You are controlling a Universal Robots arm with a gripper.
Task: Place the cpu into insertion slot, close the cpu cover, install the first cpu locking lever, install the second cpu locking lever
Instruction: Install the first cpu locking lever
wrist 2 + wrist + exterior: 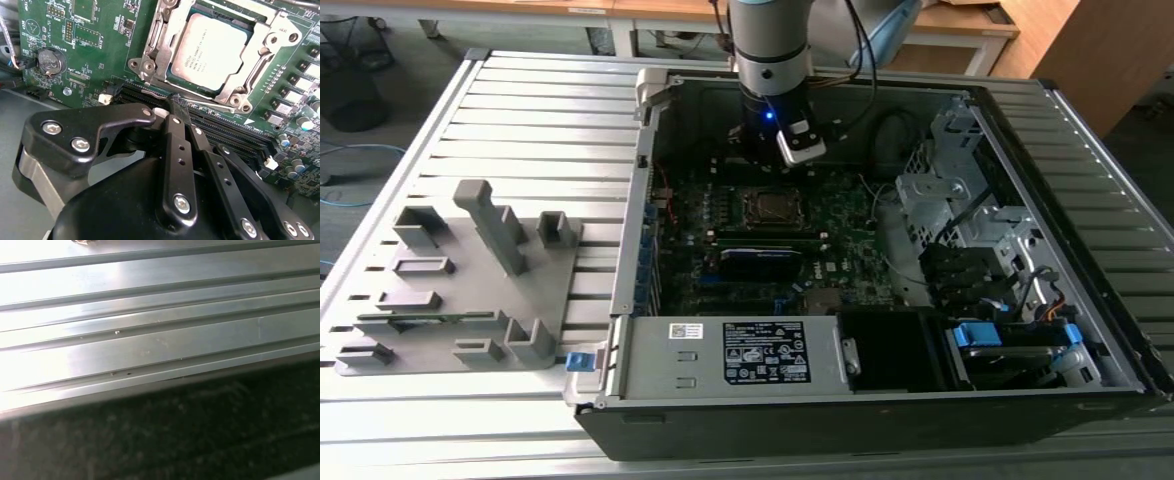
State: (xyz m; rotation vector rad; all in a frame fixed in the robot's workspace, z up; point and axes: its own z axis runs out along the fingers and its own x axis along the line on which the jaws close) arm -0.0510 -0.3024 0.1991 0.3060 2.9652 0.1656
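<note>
The gripper [172,107] hovers above the motherboard [761,235] inside the open computer case [1067,300], its black fingers [175,150] pressed together with nothing between them. In the second wrist view the cpu [210,52] sits in the insertion slot [260,67] with the cpu cover [150,52] closed around it. A coin cell battery [51,61] lies nearby. The labelled power supply [734,355] sits at the case's near side.

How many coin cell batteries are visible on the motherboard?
1. The coin cell battery sits in its round holder on the motherboard in the second wrist view, apart from the cpu. Others may be hidden.
</note>
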